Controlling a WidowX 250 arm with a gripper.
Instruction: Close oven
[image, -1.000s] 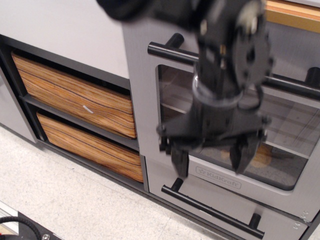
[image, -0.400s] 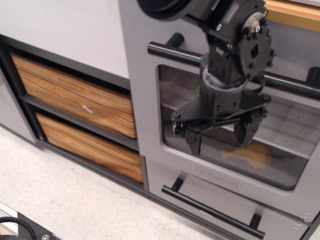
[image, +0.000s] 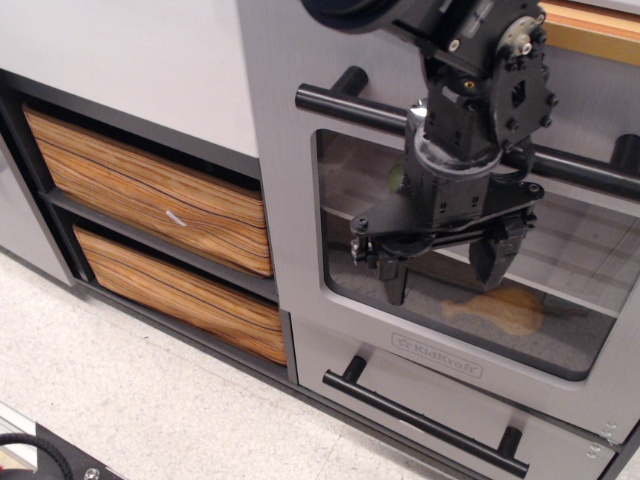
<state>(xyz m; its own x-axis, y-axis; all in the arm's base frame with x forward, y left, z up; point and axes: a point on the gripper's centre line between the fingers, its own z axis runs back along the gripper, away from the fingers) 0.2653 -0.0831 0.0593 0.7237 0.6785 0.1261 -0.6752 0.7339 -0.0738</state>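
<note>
The oven (image: 290, 230) has a brushed silver-grey door with a large clear window (image: 580, 270) and a thick black bar handle (image: 350, 106) across its top. The door looks flush with the cabinet front. Through the window I see the dark interior, a wire rack and a tan drumstick-shaped toy (image: 505, 308). My black gripper (image: 443, 272) hangs in front of the window, just below the handle, fingers pointing down and spread apart. It is open and holds nothing.
Two orange-brown wood-grain drawers (image: 150, 190) (image: 180, 290) sit left of the oven. A smaller grey drawer with a thin black handle (image: 425, 424) lies below the oven door. Speckled light floor (image: 120, 400) in front. A light wooden edge (image: 590, 25) is at the top right.
My gripper has risen from the door's lower edge to just under the handle and drawn back, looking smaller. The door stays flush.
</note>
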